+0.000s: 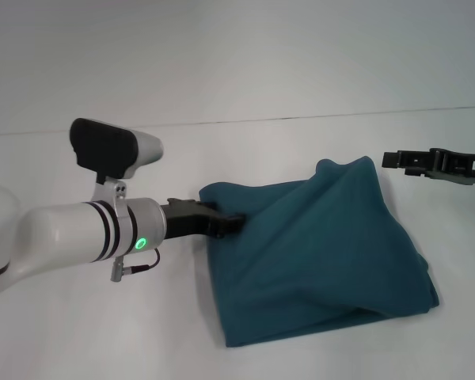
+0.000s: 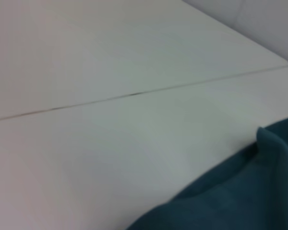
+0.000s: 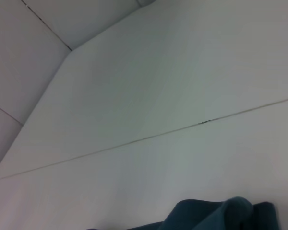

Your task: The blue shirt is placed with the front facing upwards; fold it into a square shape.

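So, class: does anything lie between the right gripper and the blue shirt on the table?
Nothing visible does. The right gripper hovers just off the blue shirt at its far right corner, with only bare white table between. The left gripper is at the shirt's left edge.

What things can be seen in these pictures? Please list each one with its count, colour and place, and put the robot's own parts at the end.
blue shirt: one, dark teal-blue, folded into a rough bundle on the table, right of centre in the head view; no lettering shows.
table: one, white, under everything, with a thin dark seam running across it behind the shirt.
left arm: one, white with a green light ring, reaching in from the robot's left.
left claw: one, black, at the shirt's left edge, tips buried in the cloth.
right claw: one, black, in the air just off the shirt's far right corner, apart from the cloth.
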Available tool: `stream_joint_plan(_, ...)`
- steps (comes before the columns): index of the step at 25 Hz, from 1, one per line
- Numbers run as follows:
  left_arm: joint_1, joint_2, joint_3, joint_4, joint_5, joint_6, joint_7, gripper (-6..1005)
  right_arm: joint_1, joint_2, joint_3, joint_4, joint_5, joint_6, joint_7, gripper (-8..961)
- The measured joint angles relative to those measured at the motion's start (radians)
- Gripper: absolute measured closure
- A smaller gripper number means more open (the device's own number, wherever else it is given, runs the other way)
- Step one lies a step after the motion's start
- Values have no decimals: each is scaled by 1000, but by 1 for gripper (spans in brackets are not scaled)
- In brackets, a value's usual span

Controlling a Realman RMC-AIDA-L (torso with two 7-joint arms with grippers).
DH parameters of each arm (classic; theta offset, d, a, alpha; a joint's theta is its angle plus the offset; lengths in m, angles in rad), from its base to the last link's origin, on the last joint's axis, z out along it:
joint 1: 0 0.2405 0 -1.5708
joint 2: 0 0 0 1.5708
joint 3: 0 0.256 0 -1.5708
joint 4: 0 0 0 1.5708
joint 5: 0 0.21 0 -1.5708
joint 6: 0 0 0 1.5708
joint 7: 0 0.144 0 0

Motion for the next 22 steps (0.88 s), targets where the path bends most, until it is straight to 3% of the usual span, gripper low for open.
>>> stream_joint_plan(5, -5, 0, 56, 9, 1, -11, -1, 390, -3, 0, 0, -1, 0, 0, 0, 268)
stream_joint_plan(10, 1, 0, 57, 33, -5, -6, -5, 625, -3, 1, 0, -1, 0, 0, 0, 269)
stream_joint_plan(16, 1, 0, 51, 38, -5, -23, -6, 821, -5, 1, 0, -2, 0, 1, 0, 269)
stream_joint_plan(22, 1, 0, 51, 44, -7, -47, -8, 913, -16, 0, -8, 3, -8, -12, -1, 269)
